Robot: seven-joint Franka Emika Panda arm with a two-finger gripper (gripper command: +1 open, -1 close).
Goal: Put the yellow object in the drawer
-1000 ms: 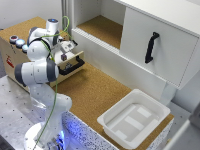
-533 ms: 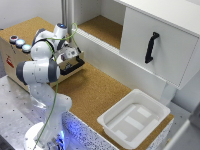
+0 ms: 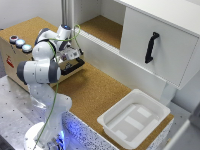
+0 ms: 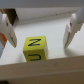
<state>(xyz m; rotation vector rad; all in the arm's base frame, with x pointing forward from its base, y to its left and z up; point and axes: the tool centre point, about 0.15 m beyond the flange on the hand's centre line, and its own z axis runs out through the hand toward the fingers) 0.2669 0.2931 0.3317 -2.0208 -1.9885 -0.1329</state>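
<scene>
I am looking through the wrist view, where the gripper is hanging with its two pale fingers spread wide, one on each side of the yellow object. The fingers are touching nothing and gripping nothing; there is clear space between each of them and the cube. The yellow object, a cube with dark letters on its faces, is sitting on the pale floor inside the drawer, close to its wooden front wall. In the exterior view, I am seeing the arm bending over the drawer, which is standing pulled out from the plywood box with its black bar handle facing the cork surface. A white tray is resting well apart, toward the exterior view's right.
</scene>
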